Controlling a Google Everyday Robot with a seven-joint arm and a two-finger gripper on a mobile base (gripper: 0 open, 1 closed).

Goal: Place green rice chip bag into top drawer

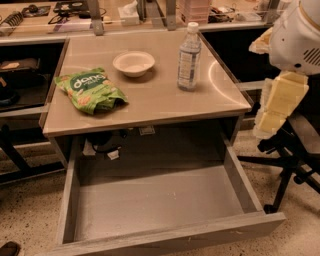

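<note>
The green rice chip bag (90, 91) lies flat on the left side of the beige tabletop (160, 100), crinkled, with white lettering facing up. The top drawer (155, 200) is pulled out wide under the table, with its grey wood-grain floor bare and its front panel (175, 239) near the bottom edge. My gripper (274, 107) hangs at the right, beside the table's right edge and above the drawer's right side. It is pale yellow under the white arm housing (300, 35), far from the bag and holding nothing that I can see.
A white bowl (133, 63) and a clear water bottle (189, 56) stand on the tabletop behind and right of the bag. Cables (102, 142) sit at the back of the drawer cavity. A black chair base (290, 170) stands right of the drawer. A cluttered bench (125, 15) runs behind.
</note>
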